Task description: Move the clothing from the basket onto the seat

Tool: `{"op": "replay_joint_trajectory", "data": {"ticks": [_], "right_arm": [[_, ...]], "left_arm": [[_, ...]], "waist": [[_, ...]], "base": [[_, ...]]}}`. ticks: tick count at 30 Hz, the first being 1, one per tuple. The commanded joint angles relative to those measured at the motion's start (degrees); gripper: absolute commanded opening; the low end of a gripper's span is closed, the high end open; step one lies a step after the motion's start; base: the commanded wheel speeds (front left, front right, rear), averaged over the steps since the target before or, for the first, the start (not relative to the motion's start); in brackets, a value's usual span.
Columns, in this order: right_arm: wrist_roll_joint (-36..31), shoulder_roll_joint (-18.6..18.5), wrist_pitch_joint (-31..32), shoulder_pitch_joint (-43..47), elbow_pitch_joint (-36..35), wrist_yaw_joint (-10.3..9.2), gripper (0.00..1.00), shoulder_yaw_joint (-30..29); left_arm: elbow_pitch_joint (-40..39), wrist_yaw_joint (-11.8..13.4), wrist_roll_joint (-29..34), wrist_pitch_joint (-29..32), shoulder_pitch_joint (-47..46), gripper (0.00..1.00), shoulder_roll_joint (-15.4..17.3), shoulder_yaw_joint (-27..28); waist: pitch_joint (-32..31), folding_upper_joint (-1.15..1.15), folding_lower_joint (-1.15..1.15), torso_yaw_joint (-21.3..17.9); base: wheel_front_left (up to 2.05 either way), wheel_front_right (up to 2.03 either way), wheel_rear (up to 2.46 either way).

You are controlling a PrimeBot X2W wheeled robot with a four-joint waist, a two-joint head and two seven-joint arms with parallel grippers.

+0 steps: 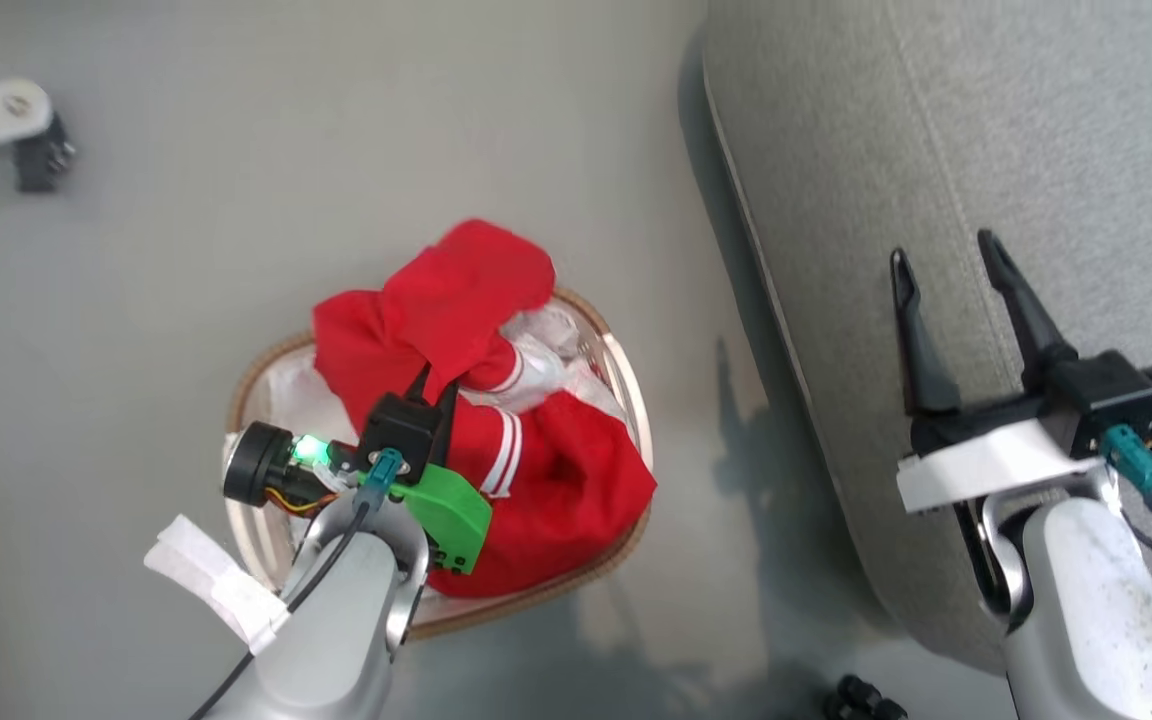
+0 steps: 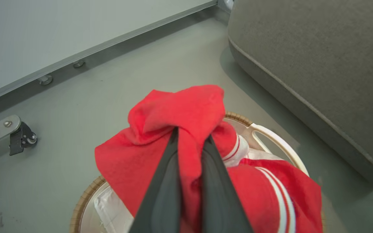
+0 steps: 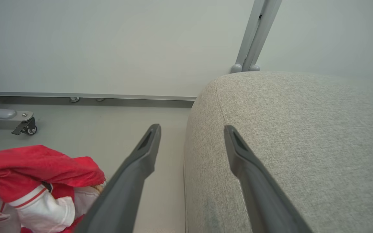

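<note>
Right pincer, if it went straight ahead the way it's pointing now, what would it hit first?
Probably the seat: the open right pincer aims at its rounded edge, one finger over the cushion, the other over the floor. Depth is unclear, so it may pass over toward the wall.

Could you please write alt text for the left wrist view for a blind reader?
The left gripper is shut on a fold of red clothing heaped in the basket. A white-striped red garment lies beside it; the grey seat stands at upper right.
</note>
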Motion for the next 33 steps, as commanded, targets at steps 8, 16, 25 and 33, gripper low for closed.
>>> {"op": "replay_joint_trajectory", "data": {"ticks": [8,16,25,33], "right_arm": [[-2.1,-0.3,-0.1,7.5,1.5,-0.04,1.0,-1.3],[-3.1,-0.3,-0.1,13.3,2.4,-0.04,1.0,-2.5],[-3.2,-0.2,-0.1,15.8,2.2,-0.04,1.0,-1.9],[-4.0,-0.2,-0.1,14.3,2.4,-0.04,1.0,1.8]], "left_arm": [[-8.3,-1.9,1.1,-0.1,2.7,0.0,0.9,-1.1],[-11.6,-3.9,2.2,-0.1,-0.9,0.0,2.6,-2.9],[-12.6,-5.2,2.9,1.1,-9.2,0.0,2.9,-4.4],[-13.0,-5.9,2.5,2.2,-15.7,0.0,2.0,-6.1]], "waist": [[-20.2,0.0,0.0,6.6],[-29.3,0.0,0.0,8.1],[-33.5,0.0,0.0,9.2],[-34.6,0.0,0.0,9.7]], "base": [[0.0,0.0,0.0],[0.0,0.0,0.0],[0.0,0.0,0.0],[0.0,0.0,0.0]]}}
